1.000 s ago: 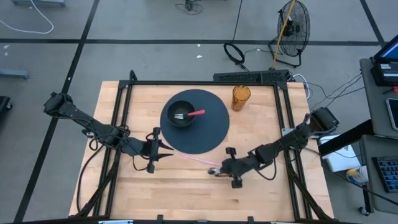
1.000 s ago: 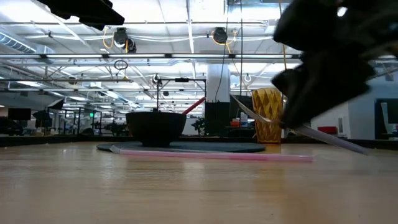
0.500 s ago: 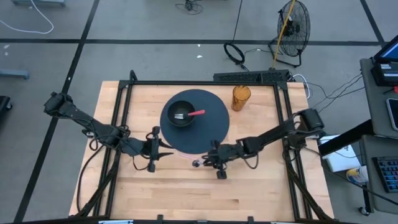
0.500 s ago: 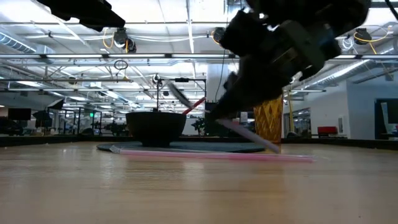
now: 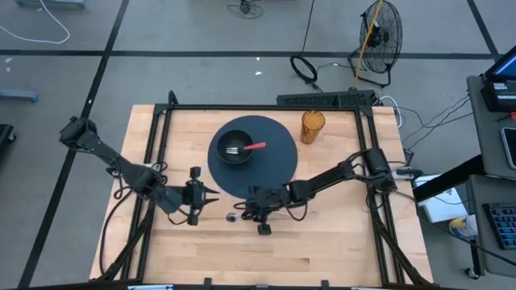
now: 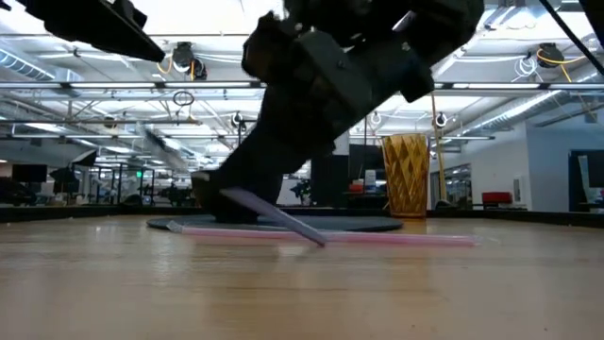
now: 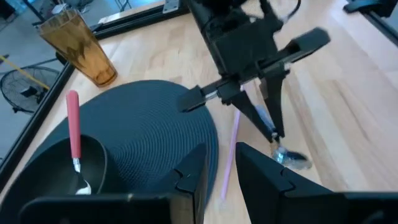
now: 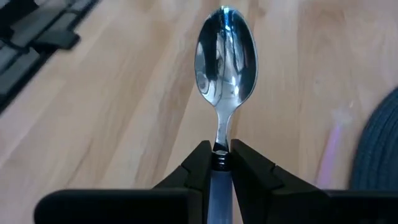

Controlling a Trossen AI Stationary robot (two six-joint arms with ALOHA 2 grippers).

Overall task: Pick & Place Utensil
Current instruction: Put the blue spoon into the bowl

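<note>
My right gripper (image 5: 243, 214) is near the table's middle, just in front of the dark round placemat (image 5: 274, 173), shut on a spoon (image 8: 225, 53) with a silver bowl and a pale blue handle. My left gripper (image 5: 211, 196) hovers open a little to the left of it, fingers pointing at the spoon; in the left wrist view my left gripper (image 7: 221, 171) faces the spoon (image 7: 287, 158). A black bowl (image 5: 235, 149) stands on the placemat and holds a red-handled fork (image 5: 254, 147). A thin pink stick (image 6: 326, 236) lies flat on the wood. My right gripper pinches the spoon between its two fingers (image 8: 202, 165) at the top of the blue handle (image 8: 221, 163), just behind the neck. The spoon lies along the fingers, its bowl sticking out past their ends toward the table's left. It is held slanted above the wood.
An amber ribbed glass (image 5: 312, 126) stands at the far right of the placemat. A black frame (image 5: 258, 106) borders the working area. Bare wood lies toward the near edge (image 5: 266, 258). The pink stick (image 7: 229, 158) lies beside the mat's near rim, under the right gripper.
My right gripper has carried the spoon toward the table's left, from the near right area to just in front of the placemat, staying shut on it. The arm has stretched out along the way. My left arm has shifted only slightly.
</note>
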